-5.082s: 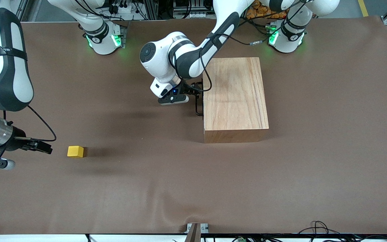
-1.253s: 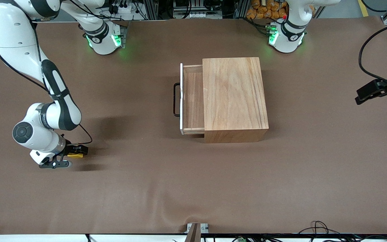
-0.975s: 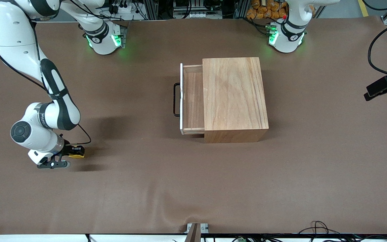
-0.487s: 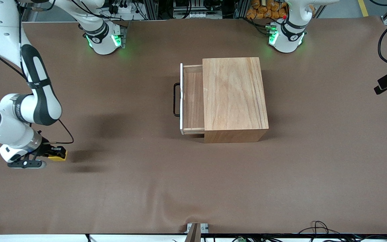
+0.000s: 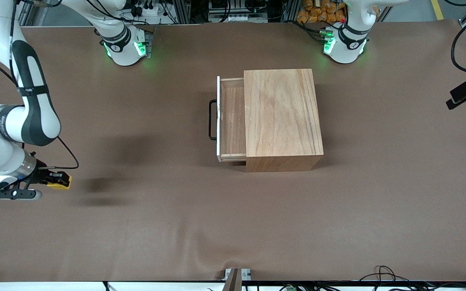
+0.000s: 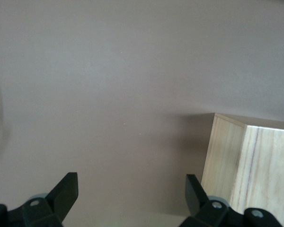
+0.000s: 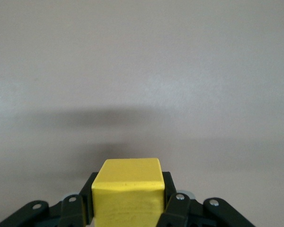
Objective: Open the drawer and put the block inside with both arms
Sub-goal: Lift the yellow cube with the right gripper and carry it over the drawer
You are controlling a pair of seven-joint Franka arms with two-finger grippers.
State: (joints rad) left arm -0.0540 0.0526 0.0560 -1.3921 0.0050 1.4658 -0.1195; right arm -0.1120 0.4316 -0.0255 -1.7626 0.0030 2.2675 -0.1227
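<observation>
The drawer (image 5: 232, 121) is pulled out of the wooden box (image 5: 283, 117) toward the right arm's end of the table. Its white front and black wire handle (image 5: 212, 120) show, and its tray is empty. My right gripper (image 5: 56, 179) is shut on the yellow block (image 5: 60, 182) and holds it above the table at the right arm's end. In the right wrist view the block (image 7: 128, 193) sits between the black fingers (image 7: 174, 208). My left gripper (image 5: 465, 93) is open and empty in the air at the left arm's end; in the left wrist view (image 6: 131, 191) a corner of the box (image 6: 255, 165) shows.
The brown table cover (image 5: 233, 218) has soft wrinkles near the front edge. The two arm bases (image 5: 126, 46) (image 5: 344, 44) glow green along the edge farthest from the front camera. Cables lie at the front edge (image 5: 382, 275).
My right gripper closed on the block, lifted it off the table and carried it toward the right arm's end. The left gripper moved up and away from the box to the left arm's end. The drawer was closed and is now open.
</observation>
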